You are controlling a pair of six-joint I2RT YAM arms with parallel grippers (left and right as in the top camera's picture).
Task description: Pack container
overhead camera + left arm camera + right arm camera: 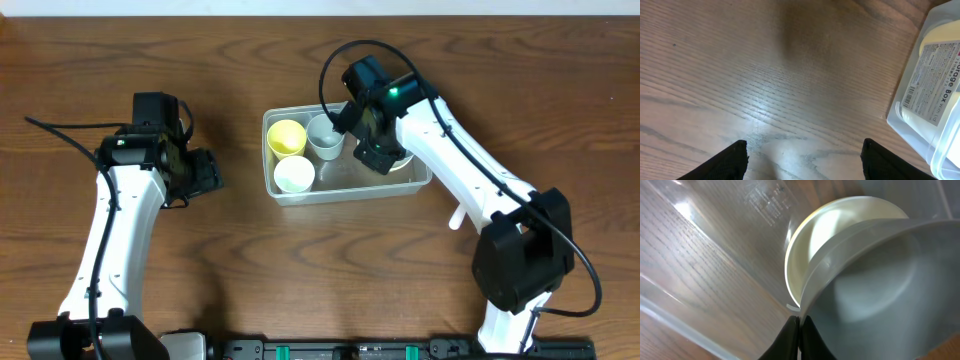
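Observation:
The clear container (340,193) sits mid-table; it also shows in the left wrist view (935,100) and the right wrist view (715,255). My right gripper (378,150) reaches into its right half. In the right wrist view its fingers (800,325) are shut on the rim of a grey bowl (875,285), held tilted over a cream-white bowl (825,235) that lies in the container. My left gripper (205,172) is open and empty (802,155) over bare table, left of the container.
In the container's left half stand a yellow cup (287,137), a white cup (294,175) and a pale grey cup (324,135). A small white object (456,217) lies on the table under the right arm.

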